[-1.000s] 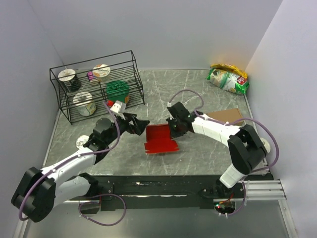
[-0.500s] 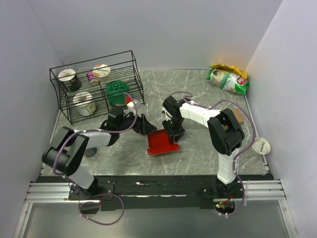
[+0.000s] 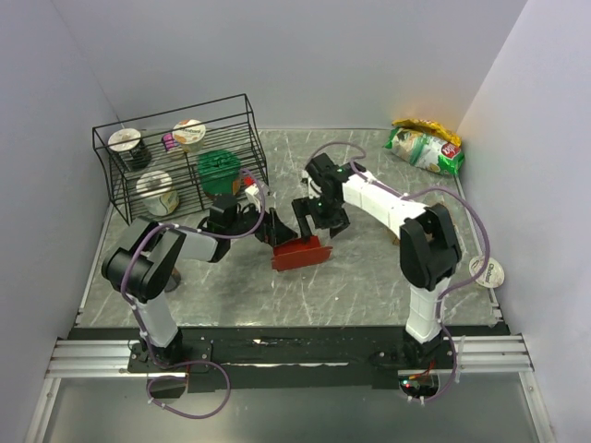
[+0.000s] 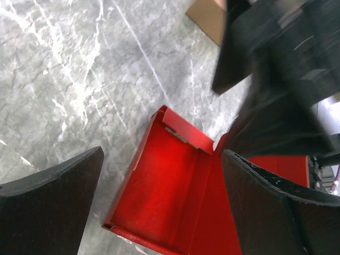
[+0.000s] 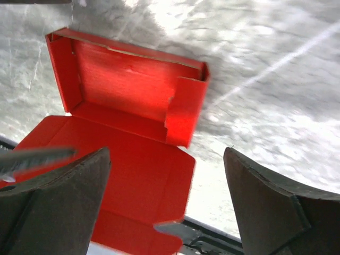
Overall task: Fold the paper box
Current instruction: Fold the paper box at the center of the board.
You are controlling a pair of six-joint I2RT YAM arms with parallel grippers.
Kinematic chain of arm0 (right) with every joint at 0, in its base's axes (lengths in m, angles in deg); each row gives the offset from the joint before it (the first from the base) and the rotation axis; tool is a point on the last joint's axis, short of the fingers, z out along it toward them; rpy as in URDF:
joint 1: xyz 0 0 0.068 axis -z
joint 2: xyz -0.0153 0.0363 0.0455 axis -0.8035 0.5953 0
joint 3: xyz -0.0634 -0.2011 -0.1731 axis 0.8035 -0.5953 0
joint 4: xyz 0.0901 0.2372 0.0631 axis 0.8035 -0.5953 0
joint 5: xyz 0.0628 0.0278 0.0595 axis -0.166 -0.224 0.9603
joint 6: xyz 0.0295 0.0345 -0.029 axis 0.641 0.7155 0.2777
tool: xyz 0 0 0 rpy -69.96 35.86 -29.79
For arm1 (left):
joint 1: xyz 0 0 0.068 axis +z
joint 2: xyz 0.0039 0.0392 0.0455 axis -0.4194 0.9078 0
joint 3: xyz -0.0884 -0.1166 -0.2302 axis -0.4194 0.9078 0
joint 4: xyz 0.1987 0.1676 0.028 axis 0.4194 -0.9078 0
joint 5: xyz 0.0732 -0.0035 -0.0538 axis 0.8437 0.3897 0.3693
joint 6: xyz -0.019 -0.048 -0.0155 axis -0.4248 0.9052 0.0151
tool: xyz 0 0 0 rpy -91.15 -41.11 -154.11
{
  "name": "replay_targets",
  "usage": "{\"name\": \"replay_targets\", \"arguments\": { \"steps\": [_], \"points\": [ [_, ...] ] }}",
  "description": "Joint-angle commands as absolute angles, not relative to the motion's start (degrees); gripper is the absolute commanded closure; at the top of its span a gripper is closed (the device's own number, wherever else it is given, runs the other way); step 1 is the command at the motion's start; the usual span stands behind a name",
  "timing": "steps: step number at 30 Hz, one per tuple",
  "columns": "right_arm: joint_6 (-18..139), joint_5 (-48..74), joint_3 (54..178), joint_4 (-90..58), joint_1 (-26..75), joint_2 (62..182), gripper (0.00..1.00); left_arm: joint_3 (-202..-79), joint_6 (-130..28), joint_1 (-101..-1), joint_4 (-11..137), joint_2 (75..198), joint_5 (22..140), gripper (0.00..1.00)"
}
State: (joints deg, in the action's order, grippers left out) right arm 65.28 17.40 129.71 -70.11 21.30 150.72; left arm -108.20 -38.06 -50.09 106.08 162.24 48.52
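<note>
grey marble-look table (image 3: pixel 369 277), walls on 3 sides. two white/black arms bolted at near edge: left arm (image 3: pixel 175 247) reaches in from the left, right arm (image 3: pixel 388 208) bends in from the right, both meet at table centre.

black wire rack (image 3: pixel 172 113) at far left, holds a green-lid tub (image 3: pixel 219 168) + 3 round cups (image 3: pixel 157 189), some w/ printed lids.

paper box (image 3: pixel 300 251) red, lies on the table at centre, just on the near side of both grippers. partly formed: in right wrist view the box (image 5: pixel 127 74) shows a shallow tray w/ side walls up and one short flap standing at its corner, a flat panel spread out beside it. left wrist view shows the same tray (image 4: pixel 164 202) from the other side, inner face up.

snack bag (image 3: pixel 425 148) green/yellow, far right corner, well apart from the box. brown cardboard (image 4: pixel 210 18) corner seen in left wrist view beyond the box, mostly hidden by the right arm.

left gripper (image 3: pixel 268 228) jaws spread wide, nothing gripped; in wrist view (image 4: pixel 162 154) the fingers sit either side above the tray, contact can't tell. right gripper (image 3: pixel 314 217) also spread wide, grips nothing; wrist view (image 5: pixel 166 151) has the box under the gap, fingers clear of it.

small white round disc (image 3: pixel 487 270) at the right table edge.
</note>
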Motion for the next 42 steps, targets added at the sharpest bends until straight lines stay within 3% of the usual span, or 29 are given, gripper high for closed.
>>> {"name": "replay_targets", "arguments": {
  "steps": [1,9,16,24,29,33,42],
  "points": [
    [67.9,11.6,128.5,-68.9,22.3,138.8,0.05,-108.8,-39.6,-49.9,108.2,161.3,51.2,0.01],
    [77.0,4.0,114.8,-62.4,24.8,115.6,0.04,-107.0,-32.5,-49.8,110.6,162.0,58.0,0.05],
    [87.5,14.4,85.8,-46.7,21.2,100.7,0.17,-105.7,-30.6,-50.6,118.2,165.8,51.3,0.09],
    [91.8,17.1,75.6,-28.7,17.0,102.6,0.3,-104.4,-25.6,-51.4,124.8,169.9,50.7,0.11],
    [90.4,16.7,77.2,-19.6,16.7,113.4,0.33,-100.2,-25.8,-52.0,124.1,166.6,52.9,0.1],
    [89.2,14.9,82.1,-20.6,16.6,118.0,0.35,-96.7,-26.3,-53.1,122.1,163.1,55.7,0.09],
    [85.0,13.5,73.2,-25.6,15.9,106.0,0.24,-99.8,-31.6,-53.0,94.5,146.6,76.4,0.01]
  ]
}}
